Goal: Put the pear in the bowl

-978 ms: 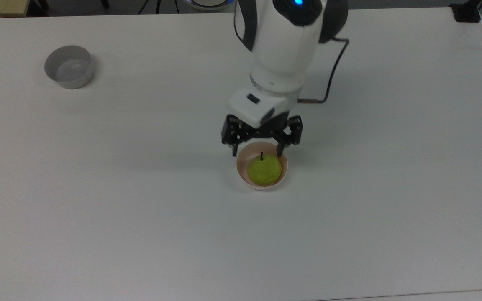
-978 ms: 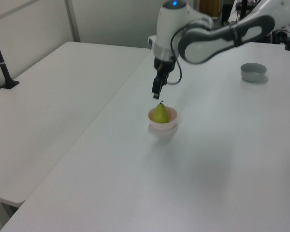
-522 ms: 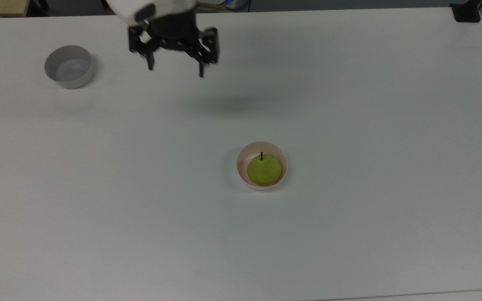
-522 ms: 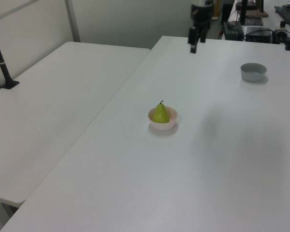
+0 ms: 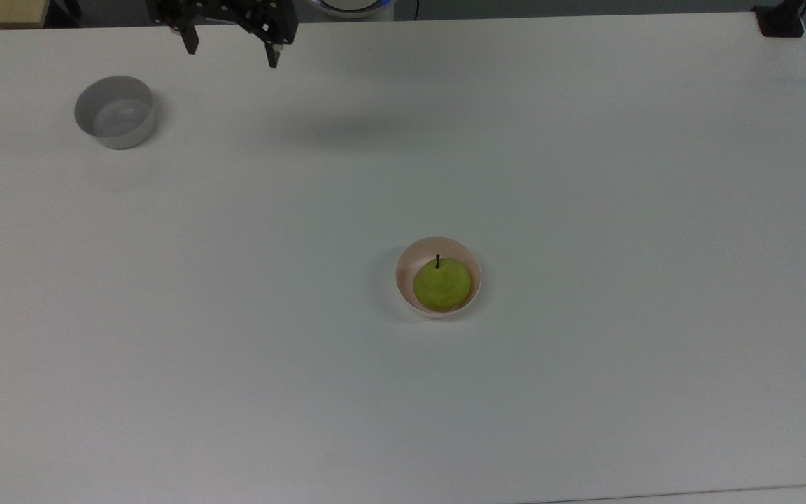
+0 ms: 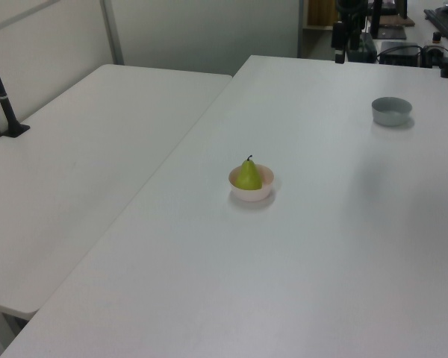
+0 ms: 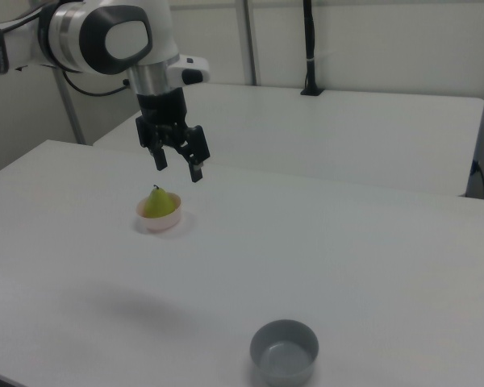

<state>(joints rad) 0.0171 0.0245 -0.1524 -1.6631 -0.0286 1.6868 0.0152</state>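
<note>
A big white bench (image 5: 585,175) fills the room's middle. A second white table (image 6: 75,179) sits right beside it in the left view. A black pole (image 6: 1,93) stands on that table. Plain pale walls (image 7: 387,40) rise behind. Dark gear, maybe cables, sits past the far edge (image 6: 403,52).

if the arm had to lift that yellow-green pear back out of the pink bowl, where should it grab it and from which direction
Probably from straight above. The small glossy yellow-green pear stands upright in the small pale pink plastic bowl, stem up, and the rim rings its wide base, so a sideways approach looks blocked. In the left view its narrower upper body rises clear of the rim; the open hand would best close there, below the stem.
</note>
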